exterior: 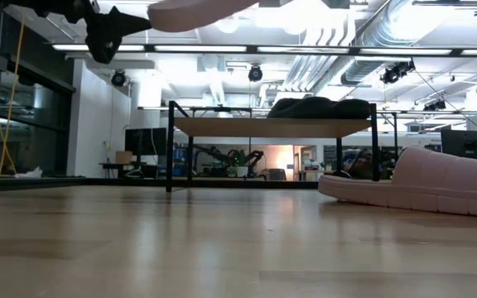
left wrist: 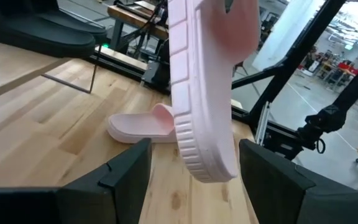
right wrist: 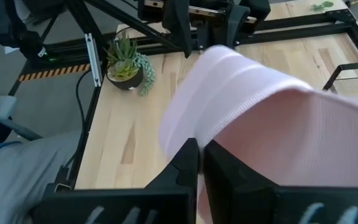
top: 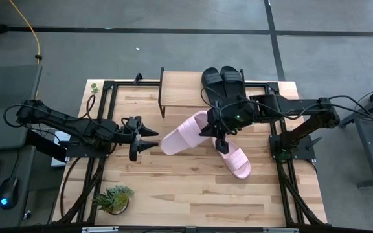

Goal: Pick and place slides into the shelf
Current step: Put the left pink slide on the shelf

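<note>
One pink slide [top: 185, 133] hangs above the worktop [top: 173, 188], pinched by the right hand [top: 217, 128]; the left hand [top: 153, 138] waits beside it, fingers spread, empty.

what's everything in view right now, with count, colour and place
pink slides: 2, light pink; one held up off the table by the right arm, one lying on the table
black slides: 2, matte black; side by side on the right end of the shelf
shelf: 1, light wood top, black legs; far edge of the table
potted plant: 1, green; near-left corner
table: 1, light wood
left fingers: open, just short of the held slide's free end
right fingers: shut on the held slide
</note>
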